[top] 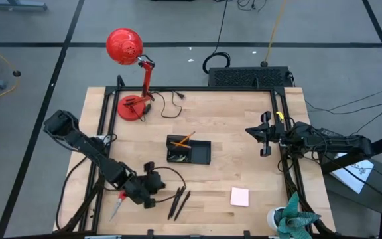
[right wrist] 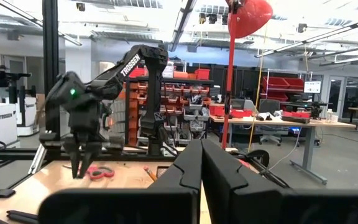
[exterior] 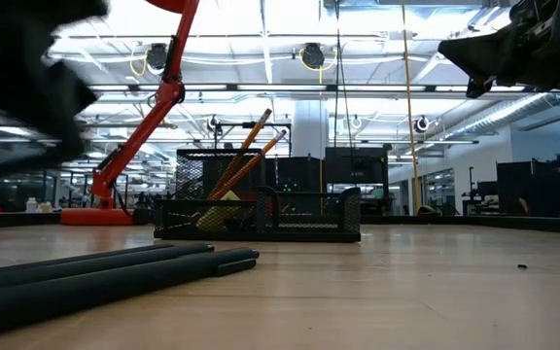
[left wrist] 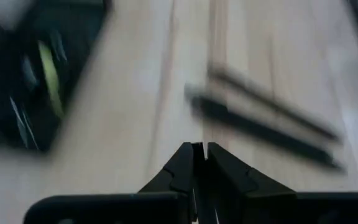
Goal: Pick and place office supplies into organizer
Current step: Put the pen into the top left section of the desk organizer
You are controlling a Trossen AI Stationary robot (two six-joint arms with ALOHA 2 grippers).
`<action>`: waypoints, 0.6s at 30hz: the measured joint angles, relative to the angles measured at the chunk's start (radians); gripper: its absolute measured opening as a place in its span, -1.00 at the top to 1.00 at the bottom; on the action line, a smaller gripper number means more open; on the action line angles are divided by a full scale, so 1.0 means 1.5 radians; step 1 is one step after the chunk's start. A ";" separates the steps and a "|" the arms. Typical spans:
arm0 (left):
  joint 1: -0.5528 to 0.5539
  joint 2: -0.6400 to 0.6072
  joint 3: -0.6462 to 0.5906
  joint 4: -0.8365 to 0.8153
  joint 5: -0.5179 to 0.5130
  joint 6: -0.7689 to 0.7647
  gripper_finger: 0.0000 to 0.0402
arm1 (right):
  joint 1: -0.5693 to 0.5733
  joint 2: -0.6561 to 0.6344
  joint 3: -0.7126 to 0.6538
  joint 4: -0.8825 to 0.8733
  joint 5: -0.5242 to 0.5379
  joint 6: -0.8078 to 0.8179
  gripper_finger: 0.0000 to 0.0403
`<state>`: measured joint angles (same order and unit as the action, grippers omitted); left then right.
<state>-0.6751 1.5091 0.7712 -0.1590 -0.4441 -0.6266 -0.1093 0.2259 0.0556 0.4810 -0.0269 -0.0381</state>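
The left gripper (top: 152,188) is seen low near the table's front edge, just beside the black pens (top: 178,202), its fingers nearly together; nothing is caught between them. The red-handled scissors (top: 119,203) lie beside it. The organizer (top: 188,151) already holds two pencils (top: 184,140). No pen is in hand yet; next, a pen pickup is called for. The right gripper (top: 265,136) waits closed at the right edge.
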 joint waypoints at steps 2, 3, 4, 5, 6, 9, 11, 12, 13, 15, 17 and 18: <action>0.011 -0.017 0.000 0.042 -0.036 0.092 0.83 | 0.000 0.000 0.000 0.001 0.000 0.000 1.00; 0.018 -0.024 0.000 0.070 -0.049 0.141 0.84 | 0.000 0.000 0.000 0.000 0.000 0.000 1.00; 0.026 -0.030 0.001 0.094 -0.060 0.193 0.85 | 0.000 0.000 0.000 0.000 0.000 0.000 1.00; 0.036 -0.037 0.001 0.115 -0.071 0.250 0.86 | 0.000 0.002 0.000 0.004 0.000 0.000 1.00; 0.046 -0.045 0.001 0.142 -0.081 0.305 0.86 | 0.000 0.002 0.000 0.004 0.000 0.000 1.00; 0.090 -0.059 0.002 0.228 -0.088 0.468 0.86 | 0.000 0.004 0.000 0.006 0.000 -0.001 1.00; 0.124 -0.064 0.002 0.276 -0.079 0.563 0.84 | 0.000 0.005 0.000 0.005 0.000 -0.002 1.00; 0.142 -0.067 0.002 0.298 -0.070 0.603 0.83 | 0.000 0.005 0.000 0.006 0.000 -0.002 1.00; 0.161 -0.069 0.002 0.327 -0.059 0.636 0.82 | 0.000 0.005 0.000 0.006 0.000 -0.002 1.00; 0.202 -0.070 0.002 0.375 -0.027 0.679 0.81 | 0.000 0.006 0.000 0.006 0.000 -0.006 1.00; 0.243 -0.069 0.002 0.400 0.020 0.707 0.81 | 0.000 0.006 0.000 0.007 0.000 -0.011 1.00; 0.264 -0.069 0.002 0.409 0.047 0.716 0.81 | 0.000 0.006 0.000 0.007 0.000 -0.016 1.00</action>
<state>-0.2790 1.4052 0.7746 0.4550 -0.3741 0.4473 -0.1093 0.2352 0.0555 0.4917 -0.0269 -0.0621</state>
